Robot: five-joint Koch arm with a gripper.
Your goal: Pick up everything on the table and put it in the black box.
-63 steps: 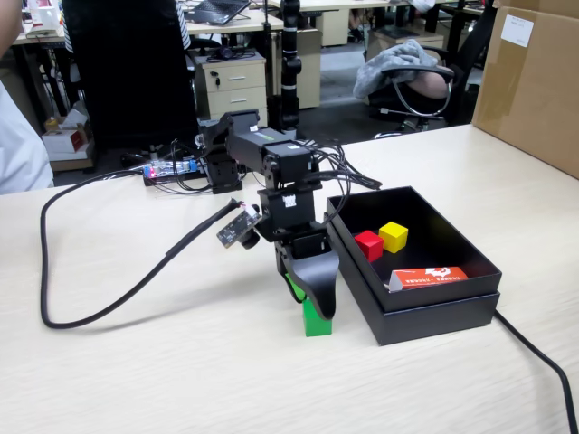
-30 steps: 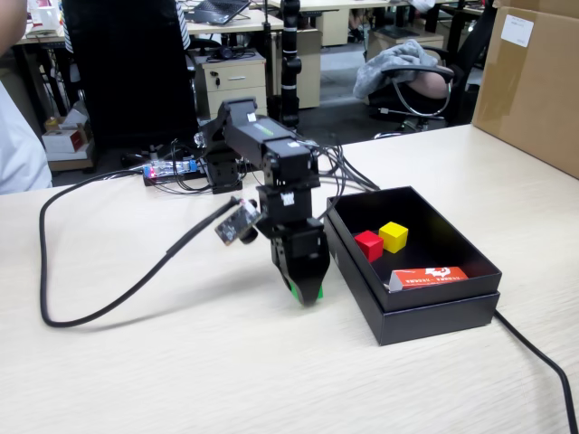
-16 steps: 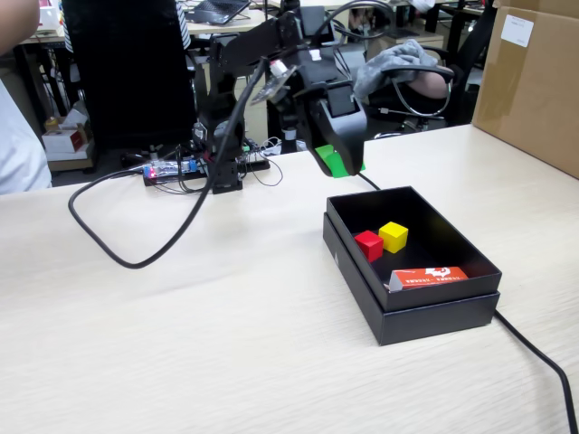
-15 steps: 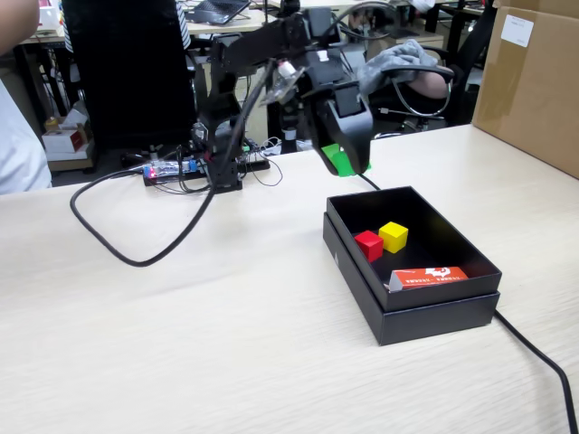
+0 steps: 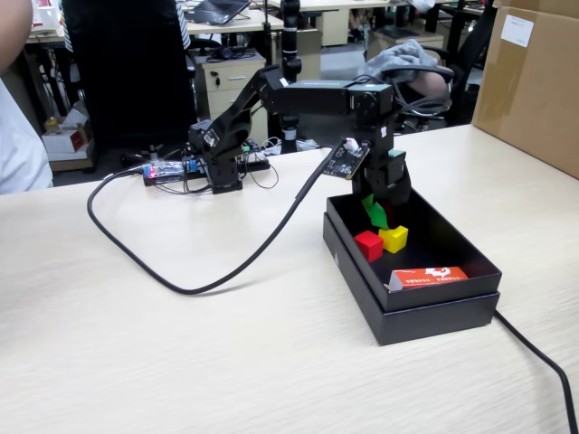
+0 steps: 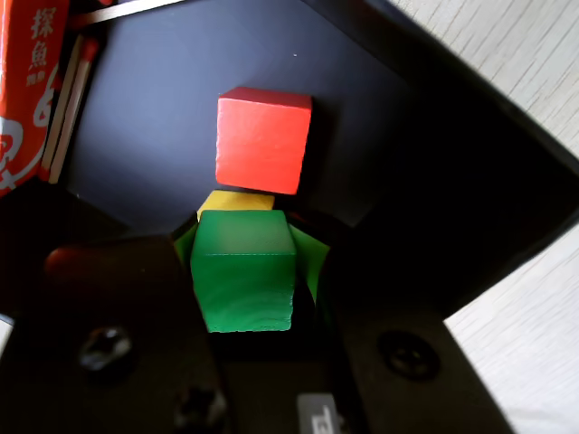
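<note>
Currently noted: your end effector (image 6: 246, 298) was clenched on the green cube (image 6: 244, 282), held above the floor of the black box (image 5: 425, 237) on the table (image 5: 181, 353). You had the red cube (image 5: 368, 245) and yellow cube (image 5: 393, 238) lying inside the box, touching. An orange-red carton (image 5: 430, 277) lay at its near end.

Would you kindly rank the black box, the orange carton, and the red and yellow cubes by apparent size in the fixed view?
1. Black box
2. Orange carton
3. Red cube and yellow cube: they look alike, so no ranking between them.
</note>
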